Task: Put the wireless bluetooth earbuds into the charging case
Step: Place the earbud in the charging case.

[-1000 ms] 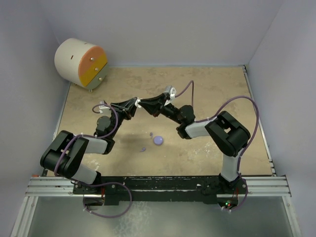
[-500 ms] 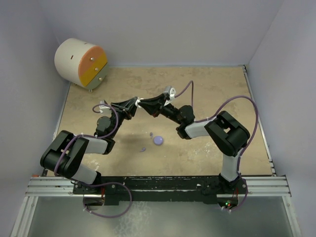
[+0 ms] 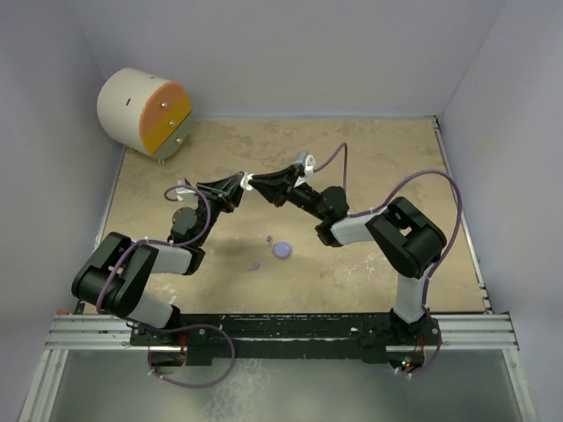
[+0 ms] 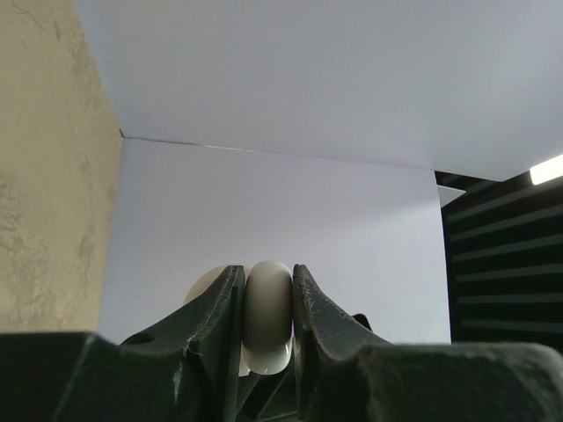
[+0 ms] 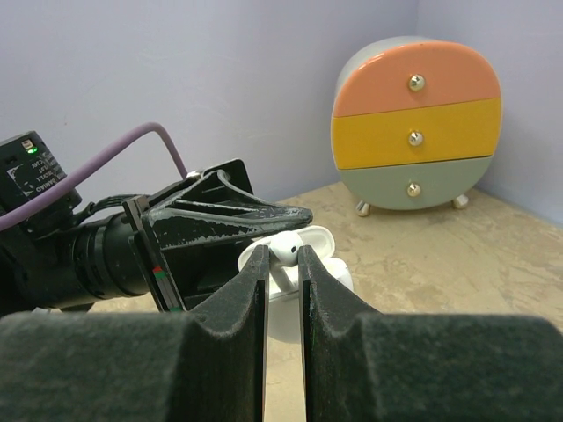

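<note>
**Scarcely anything has shifted**

Left wrist view shows the left claw (image 4: 266,280) clamped on the white charging case (image 4: 267,321). The right wrist view shows the right claw (image 5: 281,264) pinching a whitish earbud (image 5: 284,251) at that open case. From above, a lilac case (image 3: 282,250) and lilac earbud (image 3: 256,265) lie on the surface (image 3: 378,167).

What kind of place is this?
Probably a robot practice booth: plain walls around a small table, left arm and right arm bolted at its edge, a toy drawer chest.
</note>
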{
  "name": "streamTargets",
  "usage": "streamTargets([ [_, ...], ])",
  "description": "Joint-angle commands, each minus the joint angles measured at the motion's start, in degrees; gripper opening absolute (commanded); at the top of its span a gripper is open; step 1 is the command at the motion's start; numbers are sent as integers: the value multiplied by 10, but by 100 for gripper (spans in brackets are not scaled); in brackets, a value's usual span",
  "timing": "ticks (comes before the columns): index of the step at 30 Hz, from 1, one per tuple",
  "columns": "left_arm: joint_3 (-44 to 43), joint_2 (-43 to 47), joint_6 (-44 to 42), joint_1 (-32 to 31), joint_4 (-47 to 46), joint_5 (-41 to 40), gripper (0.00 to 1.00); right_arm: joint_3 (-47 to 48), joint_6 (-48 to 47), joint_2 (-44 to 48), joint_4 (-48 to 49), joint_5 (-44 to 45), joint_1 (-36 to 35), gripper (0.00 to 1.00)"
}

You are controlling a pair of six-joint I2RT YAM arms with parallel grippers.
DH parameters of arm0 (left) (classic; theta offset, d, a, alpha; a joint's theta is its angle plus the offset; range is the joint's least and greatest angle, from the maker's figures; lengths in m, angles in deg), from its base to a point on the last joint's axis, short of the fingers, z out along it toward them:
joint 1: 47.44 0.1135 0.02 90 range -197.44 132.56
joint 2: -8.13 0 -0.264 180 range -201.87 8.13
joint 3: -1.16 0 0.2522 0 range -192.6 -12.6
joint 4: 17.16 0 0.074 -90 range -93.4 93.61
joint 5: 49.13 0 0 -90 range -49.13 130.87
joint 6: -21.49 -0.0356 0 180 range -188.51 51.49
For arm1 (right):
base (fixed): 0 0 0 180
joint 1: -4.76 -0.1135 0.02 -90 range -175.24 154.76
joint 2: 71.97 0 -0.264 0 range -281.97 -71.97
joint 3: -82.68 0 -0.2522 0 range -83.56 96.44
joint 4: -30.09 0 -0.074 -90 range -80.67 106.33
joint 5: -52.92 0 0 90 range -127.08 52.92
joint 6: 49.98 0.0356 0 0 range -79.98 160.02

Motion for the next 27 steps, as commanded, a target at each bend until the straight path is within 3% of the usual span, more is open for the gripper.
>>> streamTargets([
  [1,1,3,11,-3,-53,-4,0,-1,-3,26,461,4,8,0],
  [15,-7,4,19,-3,-60,-10,0,-10,-1,27,461,3,9,0],
  [27,-12,3,18,-3,-58,-13,0,-31,-12,41,461,16,10,18],
])
